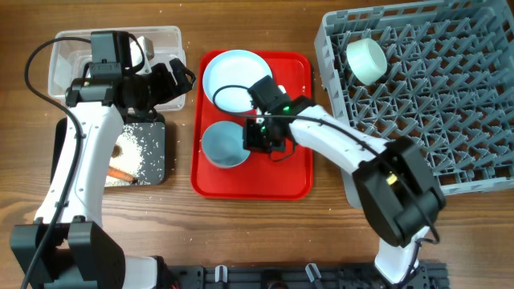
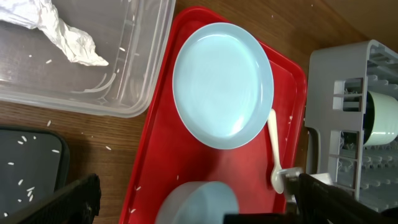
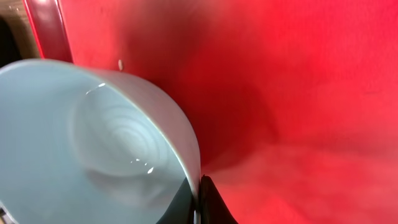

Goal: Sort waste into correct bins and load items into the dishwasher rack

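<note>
My right gripper [image 1: 259,135] is shut on the rim of the light blue bowl [image 1: 223,144], which sits on the red tray; the right wrist view shows one finger inside and one outside the rim [image 3: 199,194]. The light blue plate [image 1: 234,79] lies on the tray behind it, with the white spoon [image 2: 274,149] beside it. My left gripper [image 1: 175,79] is open and empty, above the gap between the clear tub [image 1: 68,76] and the tray. Crumpled tissue [image 2: 59,31] lies in the tub. The pale green bowl [image 1: 366,59] sits in the grey rack [image 1: 434,96].
The black tray [image 1: 144,152] holds scattered rice and an orange stick [image 1: 120,172]. The red tray [image 1: 281,181] lies between the bins and the rack. A few rice grains lie on the red tray and the wood. The yellow cup and red wrapper are out of view.
</note>
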Motion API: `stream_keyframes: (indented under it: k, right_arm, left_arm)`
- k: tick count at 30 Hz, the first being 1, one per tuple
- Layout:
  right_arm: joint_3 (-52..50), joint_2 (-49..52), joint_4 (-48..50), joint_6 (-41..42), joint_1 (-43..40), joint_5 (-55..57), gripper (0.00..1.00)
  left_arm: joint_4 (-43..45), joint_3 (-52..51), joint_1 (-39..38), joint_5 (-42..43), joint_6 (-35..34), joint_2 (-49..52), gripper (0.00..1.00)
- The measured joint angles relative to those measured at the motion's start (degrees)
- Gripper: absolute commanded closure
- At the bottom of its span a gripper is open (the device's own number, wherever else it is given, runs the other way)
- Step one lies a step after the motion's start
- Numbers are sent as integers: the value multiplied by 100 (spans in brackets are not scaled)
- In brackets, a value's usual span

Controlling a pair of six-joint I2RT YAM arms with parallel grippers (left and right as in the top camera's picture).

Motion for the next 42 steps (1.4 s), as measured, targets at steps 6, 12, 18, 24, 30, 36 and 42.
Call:
stream_keyframes:
  k: [6,12,18,24,30,36,42]
  right_arm:
    - [61,-2597,-1281,-1132,-1434,2540,95]
    - [116,-3224,-2103,-2544,-1906,7353,96]
    - [68,-2481,-1180,-4673,-2201,8568,96]
    - [37,-1447,-400,-5871,-2221,8699,96]
    - [28,-1027,7,-6175,-2347,8706,96]
    - [31,-1027,-457,-6220,-2039,8795,96]
    - [28,-1025,-1045,-6275,-1499,8553,41]
  left_arm:
    - [-13,0,0,0,-15,0,0]
    - [-13,0,0,0,-15,0,0]
    - [-13,0,0,0,-15,0,0]
    - [-13,0,0,0,-15,0,0]
    - [-13,0,0,0,-15,0,0]
    - [2,0,0,0,-15,0,0]
    - [7,0,0,-2,-15,0,0]
